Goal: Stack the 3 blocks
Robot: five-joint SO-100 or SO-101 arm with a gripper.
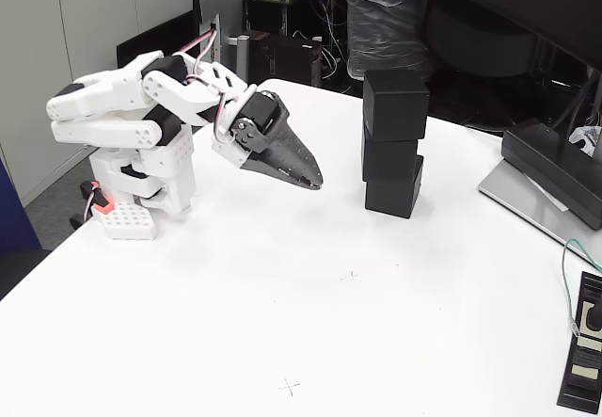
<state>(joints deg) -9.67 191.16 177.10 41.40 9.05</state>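
Observation:
Three matte black blocks stand in one column on the white table right of centre: a bottom block (394, 186), a middle block (388, 152) and a slightly larger-looking top block (396, 104), each a little offset from the one below. My gripper (315, 181) hangs low over the table to the left of the column, well apart from it, pointing right and down. Its dark fingers lie together with nothing between them. The white arm is folded back over its base (141, 186).
A monitor stand and grey base (541, 186) sit at the right edge. A black electronics box with white labels (585, 356) and a thin cable lie at the lower right. Clutter and a dark bag stand behind the table's far edge.

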